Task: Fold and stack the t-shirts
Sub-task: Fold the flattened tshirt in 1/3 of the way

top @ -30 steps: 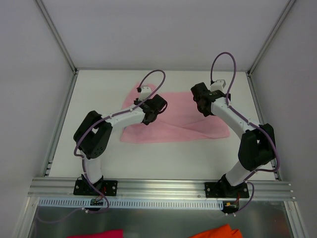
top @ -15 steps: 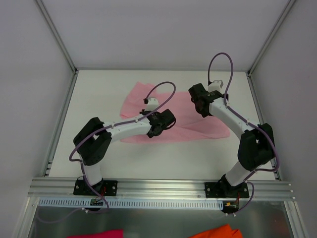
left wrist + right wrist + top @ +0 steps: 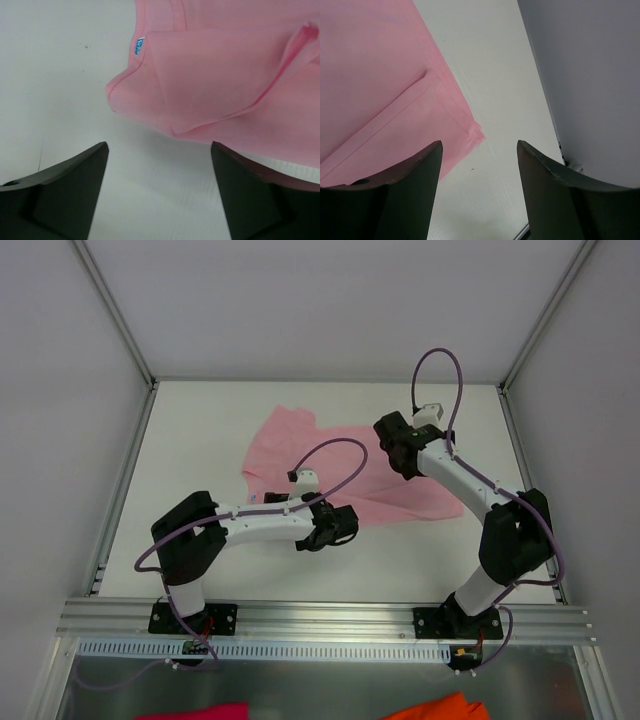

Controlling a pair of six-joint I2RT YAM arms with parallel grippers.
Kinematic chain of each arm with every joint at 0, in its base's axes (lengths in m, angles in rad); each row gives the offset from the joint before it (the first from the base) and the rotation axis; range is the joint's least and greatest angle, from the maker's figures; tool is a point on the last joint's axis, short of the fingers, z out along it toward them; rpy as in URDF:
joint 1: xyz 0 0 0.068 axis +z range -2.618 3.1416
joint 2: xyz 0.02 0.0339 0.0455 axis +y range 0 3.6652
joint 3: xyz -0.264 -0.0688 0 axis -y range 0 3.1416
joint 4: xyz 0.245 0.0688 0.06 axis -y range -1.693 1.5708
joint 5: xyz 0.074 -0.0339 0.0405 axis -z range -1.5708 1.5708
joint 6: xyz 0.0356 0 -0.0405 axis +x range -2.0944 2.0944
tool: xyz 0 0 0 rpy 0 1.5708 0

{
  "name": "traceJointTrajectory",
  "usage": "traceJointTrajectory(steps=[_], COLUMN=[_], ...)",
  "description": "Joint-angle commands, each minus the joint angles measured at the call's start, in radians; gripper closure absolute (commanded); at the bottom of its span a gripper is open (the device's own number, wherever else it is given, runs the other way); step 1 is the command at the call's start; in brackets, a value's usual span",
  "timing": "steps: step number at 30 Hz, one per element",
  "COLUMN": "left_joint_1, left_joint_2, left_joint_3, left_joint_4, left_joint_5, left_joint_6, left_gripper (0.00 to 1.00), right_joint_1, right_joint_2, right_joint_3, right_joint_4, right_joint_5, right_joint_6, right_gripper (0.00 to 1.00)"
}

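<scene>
- The pink t-shirt [image 3: 285,440] lies flat-ish in the middle of the white table [image 3: 200,440], toward 12 o'clock from the arm bases. It is only partly folded and has some wrinkles.
- The left gripper [image 3: 338,528] sits at the shirt's 6 o'clock edge. Its fingers are spread wide and hold nothing.
- In the left wrist view, a folded flap and the small neck label [image 3: 139,47] lie just ahead of it, at 12 o'clock.
- The right gripper [image 3: 392,445] hangs over the shirt at about 3 o'clock from its middle. It is only partly open, with nothing in it.
- The step looks like getting a grip on an edge to make the next fold.
- To do it well, each gripper should go down right on an edge and pinch the thin cloth, not the table.
- Both should likely lift and move together so the soft shirt does not bunch up.
- Count: one pink shirt, two grippers, one magenta cloth [image 3: 190,710] and one orange cloth [image 3: 440,707], both at the 6 o'clock edge of the top view.
</scene>
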Motion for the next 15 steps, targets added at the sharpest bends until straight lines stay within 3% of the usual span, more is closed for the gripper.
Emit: traceJointTrajectory(steps=[1,2,10,13,15], left_joint_1=[0.008,0.007,0.014,0.077,0.137], left_joint_2=[-0.047,-0.047,-0.033,-0.010,-0.016], left_joint_3=[-0.023,-0.023,0.039,0.054,0.004], left_joint_4=[-0.025,-0.021,0.012,0.133,0.312], left_joint_5=[-0.034,-0.034,-0.107,-0.080,-0.050], left_joint_6=[-0.072,-0.072,0.003,0.165,0.265], left_gripper=[0.07,0.01,0.03,0.03,0.10], right_joint_1=[0.016,0.016,0.016,0.016,0.014], right_joint_2=[0.006,0.007,0.023,0.015,-0.003], right_joint_3=[0.037,0.036,0.052,0.048,0.037], right_joint_4=[-0.032,-0.035,-0.016,0.042,0.088], right_joint_5=[0.036,0.045,0.037,-0.005,-0.051], right_joint_6=[0.026,0.026,0.015,-0.026,-0.067], right_gripper=[0.35,0.34,0.34,0.34,0.35])
